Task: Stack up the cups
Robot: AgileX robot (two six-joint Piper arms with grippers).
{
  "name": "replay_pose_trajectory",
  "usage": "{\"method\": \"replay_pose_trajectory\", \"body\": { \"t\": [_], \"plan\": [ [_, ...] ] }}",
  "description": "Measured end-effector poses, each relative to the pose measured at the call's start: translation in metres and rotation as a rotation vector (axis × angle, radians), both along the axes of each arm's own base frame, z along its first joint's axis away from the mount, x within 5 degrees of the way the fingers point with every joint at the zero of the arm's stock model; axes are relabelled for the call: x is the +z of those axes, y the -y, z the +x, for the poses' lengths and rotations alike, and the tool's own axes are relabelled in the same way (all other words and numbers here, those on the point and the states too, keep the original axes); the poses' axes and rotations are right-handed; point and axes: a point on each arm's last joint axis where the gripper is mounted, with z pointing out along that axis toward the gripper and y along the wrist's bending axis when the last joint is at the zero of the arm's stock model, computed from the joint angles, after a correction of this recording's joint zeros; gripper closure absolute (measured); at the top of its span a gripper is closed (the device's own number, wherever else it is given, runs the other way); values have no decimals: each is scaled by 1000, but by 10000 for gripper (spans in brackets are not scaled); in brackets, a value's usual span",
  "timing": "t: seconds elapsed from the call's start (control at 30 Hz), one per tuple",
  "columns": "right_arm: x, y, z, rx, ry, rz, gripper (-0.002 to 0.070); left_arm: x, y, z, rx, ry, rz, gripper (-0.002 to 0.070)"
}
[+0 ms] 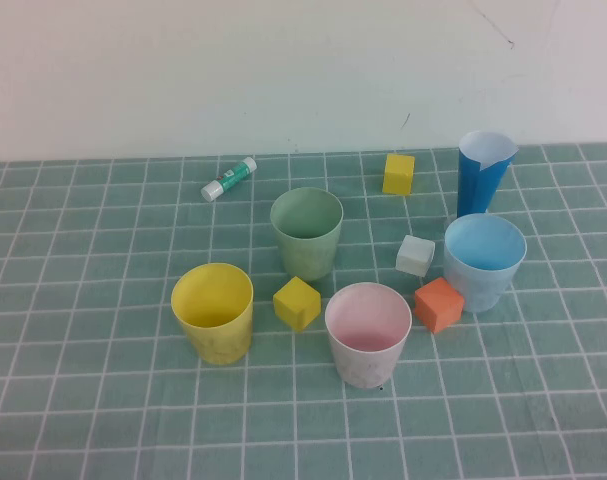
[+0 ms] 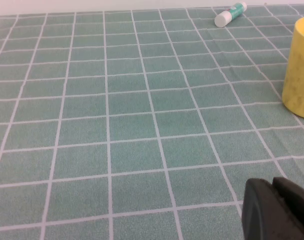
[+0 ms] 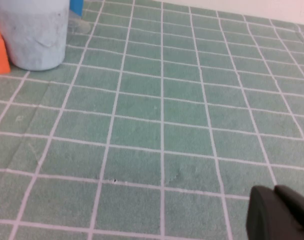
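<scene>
Nearest the lens in each wrist view is a dark gripper tip, the left gripper (image 2: pixel 277 210) and the right gripper (image 3: pixel 279 212), both low over bare green tiled cloth (image 1: pixel 103 400); both are fully shut. Neither shows in the high view, where five cups stand upright and apart mid-frame: yellow cup (image 1: pixel 213 312) lower left, pink cup (image 1: pixel 368 333) lower centre, green cup (image 1: pixel 306 232) above, blue cup (image 1: pixel 484 262) right, dark blue cup behind it. Cubes sit between them.

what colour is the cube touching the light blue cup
Orange, beside the light blue cup; clearest in the high view.
</scene>
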Motion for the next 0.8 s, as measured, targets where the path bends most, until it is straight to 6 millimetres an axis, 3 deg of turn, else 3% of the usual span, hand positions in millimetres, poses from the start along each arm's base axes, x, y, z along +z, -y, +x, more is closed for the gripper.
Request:
{"method": "replay_pose_trajectory", "body": {
  "t": [0.8],
  "plan": [
    [0,0,0,0,6,-2,679,1,0,0,1,12,-4,677]
  ]
}}
